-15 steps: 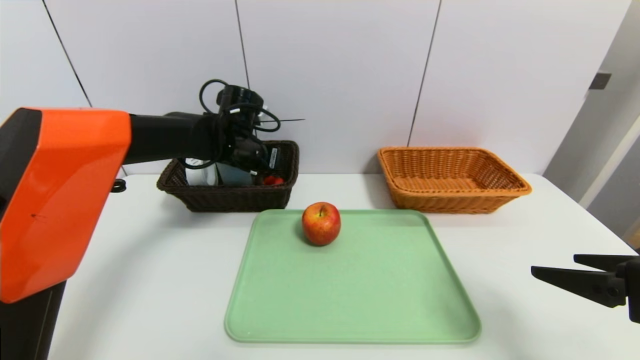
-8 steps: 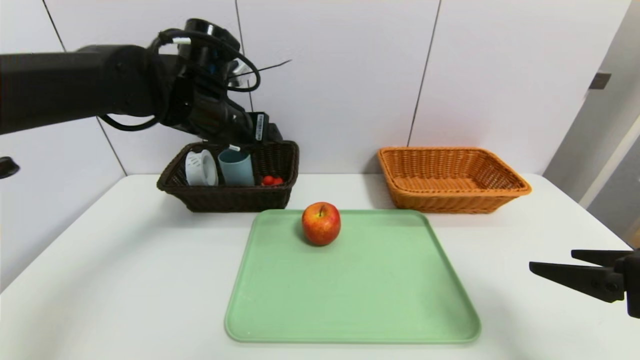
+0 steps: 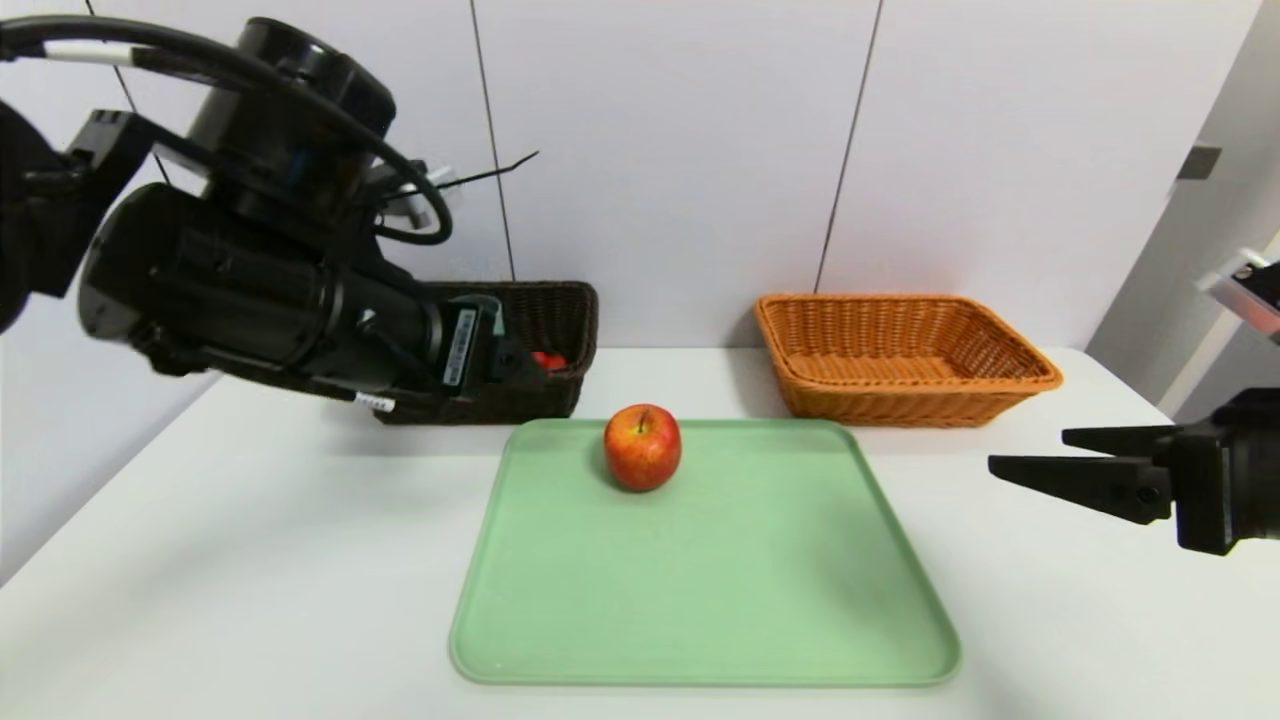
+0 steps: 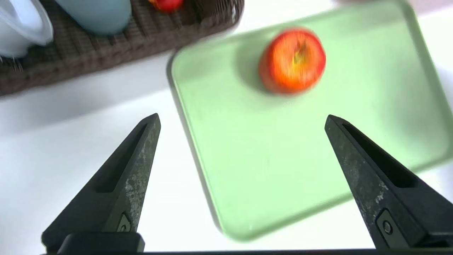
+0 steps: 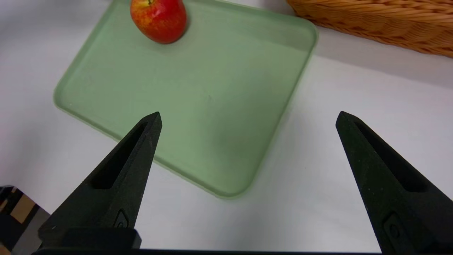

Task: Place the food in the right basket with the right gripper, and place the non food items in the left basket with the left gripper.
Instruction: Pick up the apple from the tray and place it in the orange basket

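Three Cameras Share One Green Tray

The head view looks forward and down across the counter (image 3: pixel 300 560) from farther back; both wrist views look down from nearer. All three share the tray (image 3: pixel 700 590) and apple (image 3: pixel 643 447).

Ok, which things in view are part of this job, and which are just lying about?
Part of the job:
- apple, on the green tray
- orange-brown basket
- dark basket, with the blue-grey cup, white item and red item

Just lying about:
- nothing I can see
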